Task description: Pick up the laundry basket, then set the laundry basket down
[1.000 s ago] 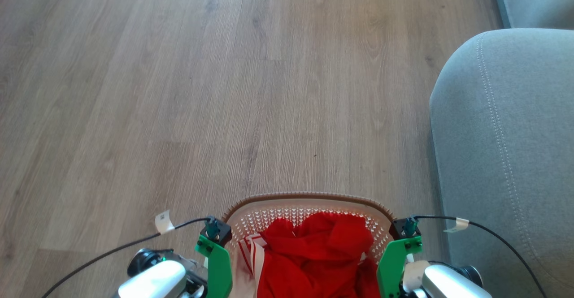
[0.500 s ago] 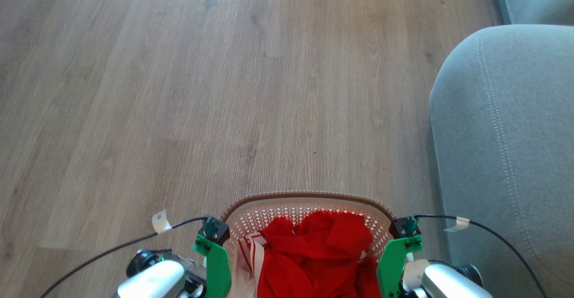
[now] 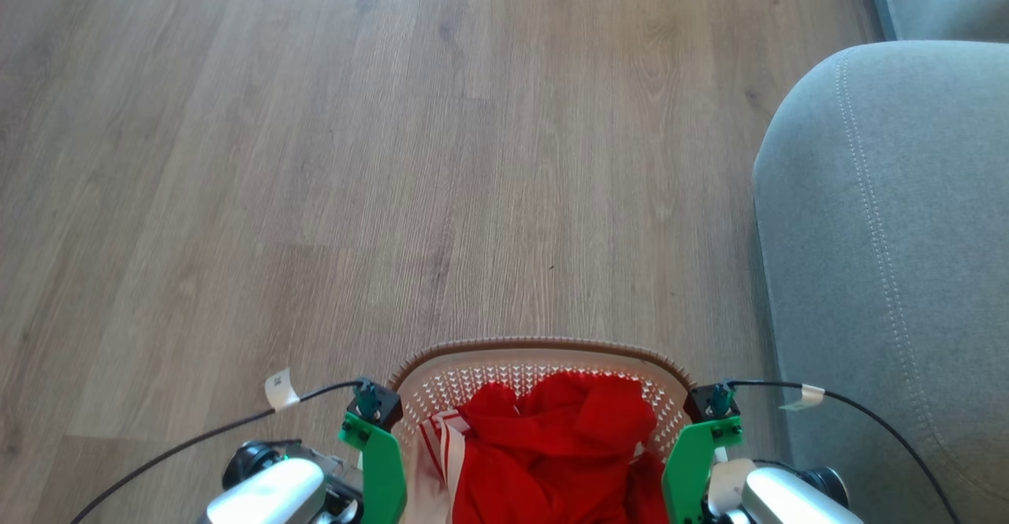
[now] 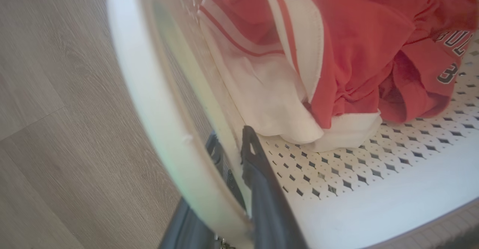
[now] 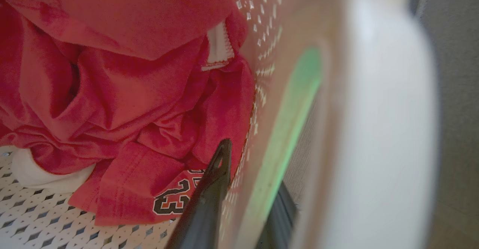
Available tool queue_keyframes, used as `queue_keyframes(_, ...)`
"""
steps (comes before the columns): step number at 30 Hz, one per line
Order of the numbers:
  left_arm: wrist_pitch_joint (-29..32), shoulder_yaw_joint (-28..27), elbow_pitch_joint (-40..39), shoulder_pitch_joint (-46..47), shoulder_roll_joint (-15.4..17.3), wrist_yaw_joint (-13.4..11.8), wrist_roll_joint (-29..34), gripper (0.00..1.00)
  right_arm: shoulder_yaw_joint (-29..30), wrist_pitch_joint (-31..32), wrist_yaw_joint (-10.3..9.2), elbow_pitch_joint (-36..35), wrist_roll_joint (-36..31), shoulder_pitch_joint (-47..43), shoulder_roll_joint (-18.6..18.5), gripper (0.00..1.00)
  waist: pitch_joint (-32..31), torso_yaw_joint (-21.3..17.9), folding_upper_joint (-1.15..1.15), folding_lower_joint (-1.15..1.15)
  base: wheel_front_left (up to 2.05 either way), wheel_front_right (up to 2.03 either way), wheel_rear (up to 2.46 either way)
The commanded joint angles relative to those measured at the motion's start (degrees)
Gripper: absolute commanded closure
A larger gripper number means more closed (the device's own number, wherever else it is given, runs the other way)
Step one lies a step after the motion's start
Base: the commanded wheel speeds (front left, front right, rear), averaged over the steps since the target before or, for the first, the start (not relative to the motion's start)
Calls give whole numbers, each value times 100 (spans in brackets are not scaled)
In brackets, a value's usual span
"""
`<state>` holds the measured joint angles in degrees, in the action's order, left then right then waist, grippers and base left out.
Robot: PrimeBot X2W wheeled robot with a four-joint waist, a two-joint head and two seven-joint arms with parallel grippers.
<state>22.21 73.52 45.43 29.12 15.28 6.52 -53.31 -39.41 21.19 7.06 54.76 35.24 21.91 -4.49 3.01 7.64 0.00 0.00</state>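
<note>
I see the laundry basket (image 3: 544,348) low centre in head view, sofa (image 3: 883,232) to its right. Left gripper (image 4: 231,141) clamped across its left wall, right gripper (image 5: 253,172) across its right wall. Red clothes (image 3: 552,437) inside.

White perforated laundry basket (image 3: 544,344), brown-rimmed, holds red clothes (image 3: 552,445).
</note>
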Motion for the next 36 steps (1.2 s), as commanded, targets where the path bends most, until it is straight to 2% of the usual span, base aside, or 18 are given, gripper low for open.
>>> queue_keyframes(1, 5, -16, -253, 218, -98, 97, 43, 100, -113, -42, 43, -337, -67, 139, 161, 100, 21, 0, 0, 0, 0, 0, 0)
queue_keyframes(6, -87, -16, -168, 282, -108, 97, 38, 100, -86, -71, 43, -356, -113, 175, 161, 100, 132, -4, 0, 0, 0, 0, 0)
queue_keyframes(13, -466, -17, 174, 532, -296, 97, 107, 100, 48, -277, 43, -319, -297, 343, 161, 100, 588, 10, 0, 0, 0, 0, 0)
queue_keyframes(28, -1614, -187, 1329, 1729, -991, 97, 215, 100, 611, -1016, 43, -209, -1062, 1363, 93, 100, 2502, 8, 0, 0, 0, 0, 0)
queue_keyframes(36, -2069, -189, 1779, 2270, -1186, 97, 199, 100, 863, -1451, 43, -122, -1342, 1801, 133, 100, 3283, 23, 0, 0, 0, 0, 0)
